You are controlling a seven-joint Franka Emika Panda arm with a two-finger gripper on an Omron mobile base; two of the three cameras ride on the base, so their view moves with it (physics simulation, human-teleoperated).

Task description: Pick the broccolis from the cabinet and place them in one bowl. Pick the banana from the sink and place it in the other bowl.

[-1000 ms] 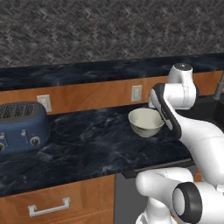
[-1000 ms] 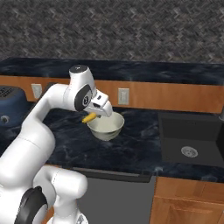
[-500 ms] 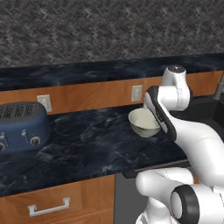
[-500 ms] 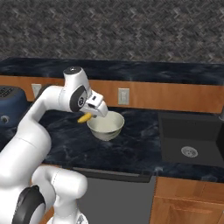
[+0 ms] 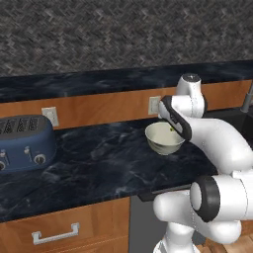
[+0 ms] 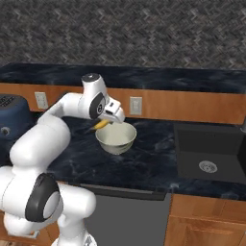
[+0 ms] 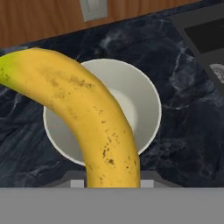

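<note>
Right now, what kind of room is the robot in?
It looks like a kitchen. There is a dark marble counter with a black sink set into it, a blue toaster by the wall, and a cream bowl with a banana held over it.

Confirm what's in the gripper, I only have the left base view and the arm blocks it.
Observer: A banana, held over the cream bowl.
Operator: Is the bowl empty?
Observer: Yes, in the hand view its inside is bare.
Operator: Which way does the banana stick out?
Observer: In the right base view its yellow end pokes past the gripper toward the toaster side, above the bowl's rim.
</note>
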